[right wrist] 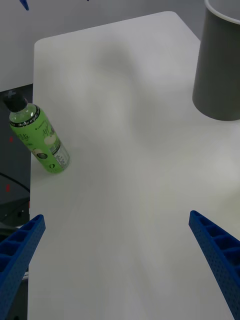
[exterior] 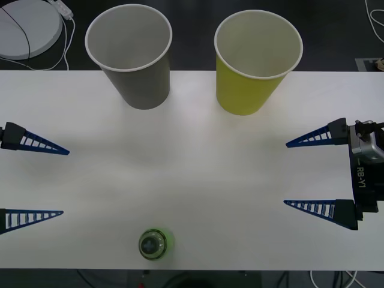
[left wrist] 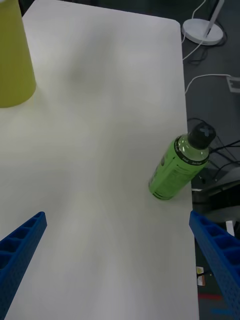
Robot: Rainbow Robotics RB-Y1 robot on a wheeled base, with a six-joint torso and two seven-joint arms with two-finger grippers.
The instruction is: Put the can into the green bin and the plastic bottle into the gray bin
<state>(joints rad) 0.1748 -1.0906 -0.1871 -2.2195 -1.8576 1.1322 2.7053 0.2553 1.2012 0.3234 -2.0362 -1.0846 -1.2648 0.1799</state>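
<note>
The small bright green plastic bottle (exterior: 155, 243) (black-capped, upright) stands near the white table (exterior: 192, 174) edge, well apart from both spread-fingered, empty grippers, left gripper (exterior: 65, 182) and right gripper (exterior: 285, 174).

blue ribbed tapered fingers (exterior: 318, 140) on black mounts, white "rb-y1" lettering on the right gripper (exterior: 303, 173).

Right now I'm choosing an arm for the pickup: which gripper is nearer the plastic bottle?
Left, narrowly. The left gripper sits open at the table's left edge; the right gripper sits open farther across. The plastic bottle stands left of centre.
</note>
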